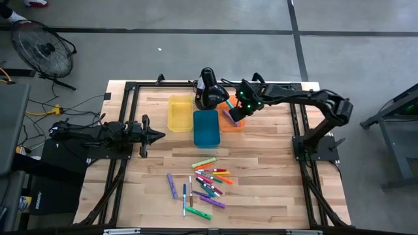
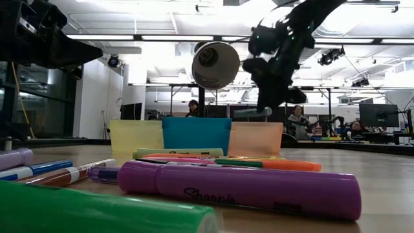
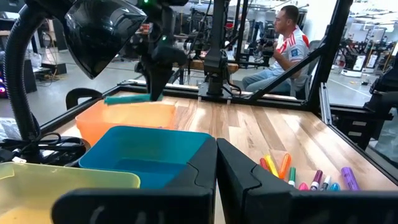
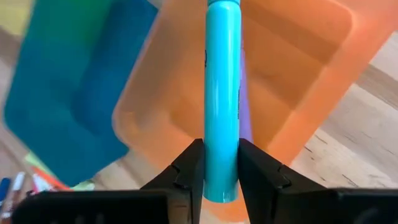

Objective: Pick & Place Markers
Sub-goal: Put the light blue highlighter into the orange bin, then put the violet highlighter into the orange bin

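High view: right hand (image 1: 235, 112) over orange bin (image 1: 230, 123) at back of bench (image 1: 261, 176), holding teal marker (image 1: 230, 116); blue bin (image 1: 206, 128) just beside orange, yellow bin (image 1: 179, 113) next on the other side. Left hand (image 1: 155, 136) parked at left side of bench, well apart from bins, fingers shut, nothing held. Loose markers (image 1: 208, 184) scattered in a cluster near front centre of bench; purple one (image 1: 172, 186) lying a little apart on the cluster's left. Black lamp (image 1: 208, 88) standing behind the bins. Low view: right hand (image 2: 266, 103) hanging above orange bin (image 2: 256, 139), teal marker (image 2: 253, 112) sticking out roughly level, clear of the rim. Blue bin (image 2: 196, 134) in the middle, yellow bin (image 2: 136, 137) on the other side. Big purple marker (image 2: 239, 186) lying close in front, green one (image 2: 97, 210) closer still, orange one (image 2: 284, 165) behind. Lamp head (image 2: 215, 65) round, above blue bin. Left wrist view: left hand (image 3: 216, 174) with fingers together, empty; blue bin (image 3: 146, 152) straight ahead, orange bin (image 3: 124, 118) beyond, yellow bin (image 3: 62, 177) at the side; teal marker (image 3: 127, 98) hanging above orange bin under right hand (image 3: 154, 84); some markers (image 3: 305, 177) on bench; person (image 3: 286, 43) seated past the bench. Right wrist view: right hand (image 4: 221, 177) gripping teal marker (image 4: 222, 99) near one end, fingers touching both sides, narrow; orange bin (image 4: 298, 68) directly below, purple marker (image 4: 245, 121) lying inside it, mostly hidden behind the teal one; blue bin (image 4: 74, 93) alongside.
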Tool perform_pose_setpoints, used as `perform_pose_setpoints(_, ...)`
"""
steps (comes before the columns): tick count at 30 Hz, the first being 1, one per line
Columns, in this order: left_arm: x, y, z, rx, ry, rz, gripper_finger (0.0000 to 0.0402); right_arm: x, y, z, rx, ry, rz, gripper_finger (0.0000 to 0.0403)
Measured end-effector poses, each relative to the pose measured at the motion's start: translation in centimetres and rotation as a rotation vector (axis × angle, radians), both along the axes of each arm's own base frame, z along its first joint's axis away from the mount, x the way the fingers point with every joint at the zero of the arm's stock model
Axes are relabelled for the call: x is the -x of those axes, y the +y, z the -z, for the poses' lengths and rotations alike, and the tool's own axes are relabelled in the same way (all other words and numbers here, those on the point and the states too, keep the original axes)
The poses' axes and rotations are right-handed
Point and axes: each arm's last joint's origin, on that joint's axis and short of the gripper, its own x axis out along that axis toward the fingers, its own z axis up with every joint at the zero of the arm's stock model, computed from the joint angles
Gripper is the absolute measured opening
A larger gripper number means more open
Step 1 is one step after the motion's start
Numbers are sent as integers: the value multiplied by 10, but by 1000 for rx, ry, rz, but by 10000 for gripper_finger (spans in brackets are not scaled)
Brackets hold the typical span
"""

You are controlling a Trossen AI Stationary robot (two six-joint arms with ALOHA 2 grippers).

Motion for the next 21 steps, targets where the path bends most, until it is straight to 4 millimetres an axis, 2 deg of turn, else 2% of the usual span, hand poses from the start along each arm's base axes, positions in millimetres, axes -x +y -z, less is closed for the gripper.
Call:
perform_pose_setpoints(8,0,0,0,0,1,-1,1,-3,-9,6,12,-18,18,79)
perform_pose_setpoints(21,0,0,0,0,1,-2,1,-3,-10,6,16,-30,-35,122)
